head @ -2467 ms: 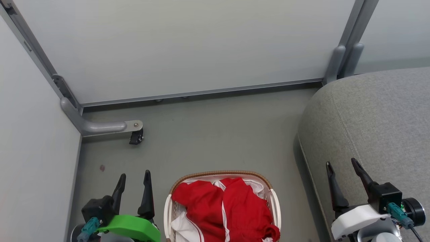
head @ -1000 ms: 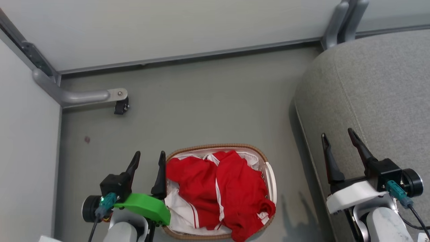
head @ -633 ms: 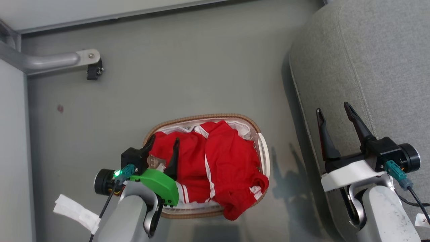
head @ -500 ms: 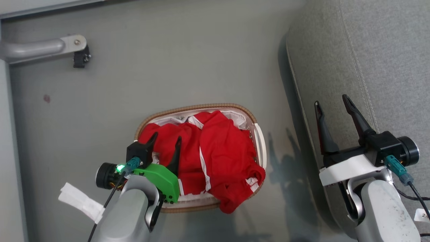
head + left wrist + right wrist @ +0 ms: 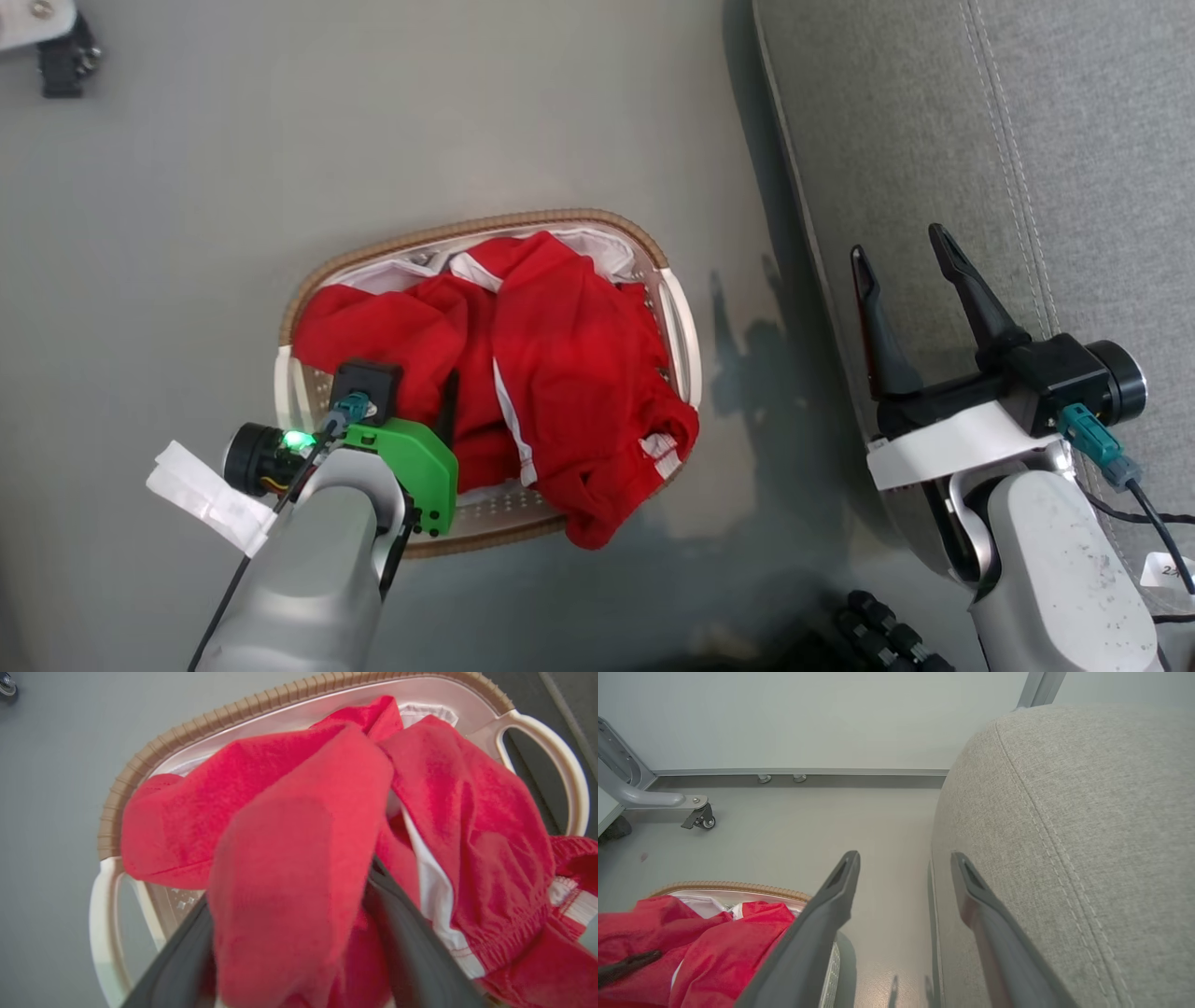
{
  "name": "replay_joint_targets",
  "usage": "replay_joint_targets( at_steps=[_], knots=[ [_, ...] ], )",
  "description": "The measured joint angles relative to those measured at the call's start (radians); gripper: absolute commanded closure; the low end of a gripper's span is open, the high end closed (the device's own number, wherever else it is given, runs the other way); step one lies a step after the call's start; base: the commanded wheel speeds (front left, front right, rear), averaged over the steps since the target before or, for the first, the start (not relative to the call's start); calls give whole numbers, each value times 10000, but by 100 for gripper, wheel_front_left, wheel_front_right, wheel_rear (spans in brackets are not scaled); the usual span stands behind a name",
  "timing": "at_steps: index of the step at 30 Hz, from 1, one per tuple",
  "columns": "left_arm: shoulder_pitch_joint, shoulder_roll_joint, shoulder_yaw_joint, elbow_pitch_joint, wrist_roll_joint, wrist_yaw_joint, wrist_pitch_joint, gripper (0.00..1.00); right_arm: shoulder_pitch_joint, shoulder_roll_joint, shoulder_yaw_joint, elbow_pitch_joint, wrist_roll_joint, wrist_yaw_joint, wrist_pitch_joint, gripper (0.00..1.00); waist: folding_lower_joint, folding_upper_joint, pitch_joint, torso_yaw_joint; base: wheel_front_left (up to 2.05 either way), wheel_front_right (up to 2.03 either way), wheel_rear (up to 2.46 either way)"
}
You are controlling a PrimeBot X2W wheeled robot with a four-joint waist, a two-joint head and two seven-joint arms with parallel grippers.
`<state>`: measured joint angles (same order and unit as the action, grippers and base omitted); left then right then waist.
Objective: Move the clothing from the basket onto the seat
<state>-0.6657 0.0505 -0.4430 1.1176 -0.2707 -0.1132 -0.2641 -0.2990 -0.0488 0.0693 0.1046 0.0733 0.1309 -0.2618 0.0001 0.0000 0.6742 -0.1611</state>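
Note:
The basket [image 5: 476,228], white lattice with a brown rim, stands on the grey floor, heaped with red clothing [image 5: 569,364] trimmed in white. One hem hangs over its near right rim. My left gripper [image 5: 415,392] points down into the basket's left half. In the left wrist view the left gripper [image 5: 289,882] is open, its fingers [image 5: 406,952] astride a raised fold of the clothing [image 5: 289,826], tips hidden by cloth. My right gripper [image 5: 896,243] is open and empty over the left edge of the grey seat [image 5: 1074,140]. The right wrist view shows the right gripper [image 5: 904,858], seat [image 5: 1064,812] and basket [image 5: 728,886].
A partition's caster foot [image 5: 61,56] stands at the far left on the floor [image 5: 420,112]; in the right wrist view this caster foot [image 5: 703,819] sits before pale wall panels [image 5: 831,718]. A dark ribbed object [image 5: 878,625] lies at the bottom edge.
The head camera has tilted down, shifting the whole picture. My left gripper has moved from beside the basket's left rim over and down into the red clothing. The right gripper stays open.

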Motion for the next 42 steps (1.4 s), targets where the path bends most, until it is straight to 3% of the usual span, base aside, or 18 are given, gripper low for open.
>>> replay_joint_targets(
  at_steps=[2, 4, 5, 6, 7, 8, 25, 34, 42],
  knots=[
    [-140, -2, -17, 291, -25, -10, 2, 0, -25, -2, 29, 2, 38, 0, 0, 0, 0, 0, 149, -93, 0, 0, 0],
    [-233, -4, -69, 568, -105, -27, 2, 38, -79, 0, 56, 2, 63, 0, 2, 0, 0, 0, 270, -173, 0, 0, 0],
    [-274, -6, -94, 662, -142, -48, 0, 63, -118, 0, 65, 6, 71, 0, 2, 0, 0, 0, 328, -210, 0, 0, 0],
    [-325, -6, -115, 744, -188, -65, 2, 75, -165, 0, 79, 10, 82, 0, 2, 0, 0, 0, 377, -242, 0, 0, 0],
    [-373, -8, -140, 779, -203, -73, 0, 95, -198, 0, 82, 13, 96, 0, 2, 0, 0, 0, 409, -262, 0, 0, 0],
    [-419, -10, -161, 800, -236, -94, 2, 100, -216, 0, 84, 23, 111, 0, 2, 0, 0, 0, 438, -281, 0, 0, 0],
    [384, -21, -295, -763, -550, -136, 2, 100, 157, 6, -36, 499, -19, 0, 2, 0, -1, 0, -821, 15, 0, 0, 0],
    [1069, 19, -362, -2470, -291, -144, 2, 100, 973, 8, -251, 775, -316, 0, 2, 0, -1, 0, -2426, 421, 0, 0, 0],
    [1335, 407, -811, -3770, 15, -144, 4, 100, 1912, 6, -217, 989, -426, 0, 2, 0, -2, 0, -4109, 768, 0, 0, 0]
  ],
)
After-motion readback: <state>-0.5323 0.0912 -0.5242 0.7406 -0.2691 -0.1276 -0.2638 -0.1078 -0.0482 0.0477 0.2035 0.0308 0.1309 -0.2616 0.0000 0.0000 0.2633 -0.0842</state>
